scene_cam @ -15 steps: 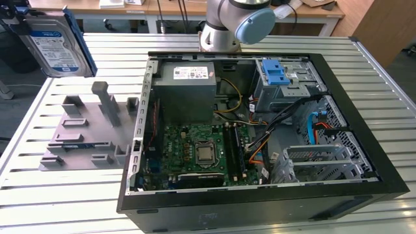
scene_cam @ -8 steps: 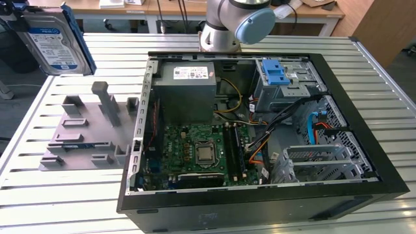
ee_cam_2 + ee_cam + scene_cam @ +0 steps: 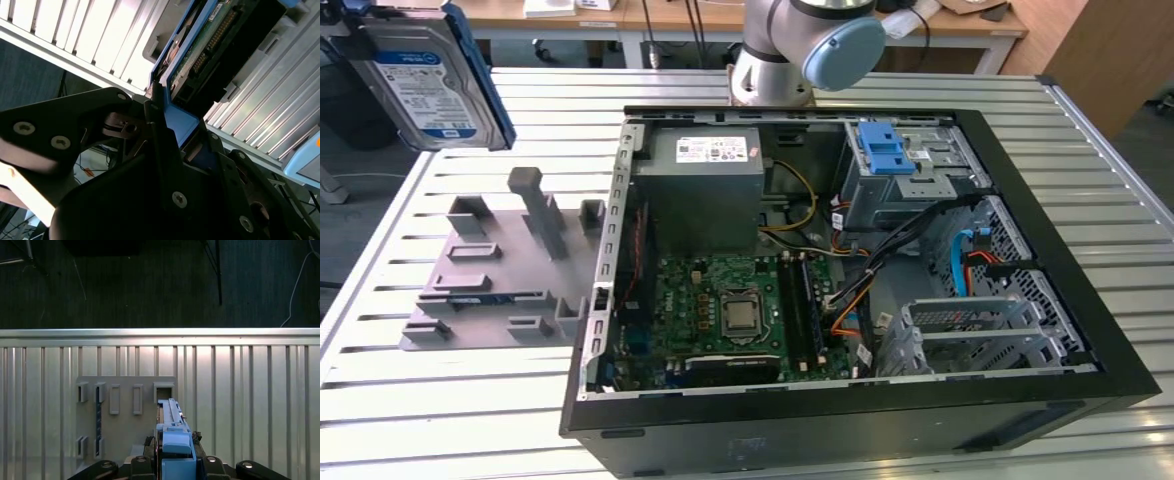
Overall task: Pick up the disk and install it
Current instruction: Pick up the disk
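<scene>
The gripper (image 3: 175, 462) is closed on the blue frame of the disk (image 3: 420, 70), gripping it edge-on. The disk hangs clear of the table (image 3: 454, 420), over the grey holder (image 3: 480, 270), at the exterior view's far left, left of the open case (image 3: 854, 418).

No legible text anywhere. Blue-and-white label (image 3: 434, 100) on flat silver hard drive (image 3: 414, 40), exterior view 10 o'clock: print unreadable. White sticker (image 3: 708, 150) on grey boxy power supply (image 3: 700, 210), 12 o'clock: print too small.
</scene>
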{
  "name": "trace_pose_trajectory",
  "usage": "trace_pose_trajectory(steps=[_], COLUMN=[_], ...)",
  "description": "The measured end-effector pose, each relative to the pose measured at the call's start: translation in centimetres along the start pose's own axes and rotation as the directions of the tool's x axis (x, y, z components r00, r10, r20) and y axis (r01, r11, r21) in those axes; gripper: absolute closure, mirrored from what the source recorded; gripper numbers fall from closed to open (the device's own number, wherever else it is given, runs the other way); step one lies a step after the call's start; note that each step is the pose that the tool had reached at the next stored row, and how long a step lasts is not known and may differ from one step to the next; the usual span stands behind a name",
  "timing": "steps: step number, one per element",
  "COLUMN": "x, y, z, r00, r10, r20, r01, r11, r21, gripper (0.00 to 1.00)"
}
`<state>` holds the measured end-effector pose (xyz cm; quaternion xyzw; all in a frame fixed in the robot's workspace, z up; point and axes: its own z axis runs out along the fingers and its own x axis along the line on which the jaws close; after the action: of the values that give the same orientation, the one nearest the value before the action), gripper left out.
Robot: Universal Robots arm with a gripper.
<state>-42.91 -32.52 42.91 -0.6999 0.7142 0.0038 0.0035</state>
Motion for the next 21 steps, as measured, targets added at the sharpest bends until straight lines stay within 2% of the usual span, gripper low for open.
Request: trace_pose_trajectory(steps=[21], x=[-0.02], y=[0.00], z=[-1.84], r00=[1.0000], r10=[0.000], r20=[0.0012], r01=[0.000], r11=[1.0000], r21=[-0.0001], gripper=[0.64])
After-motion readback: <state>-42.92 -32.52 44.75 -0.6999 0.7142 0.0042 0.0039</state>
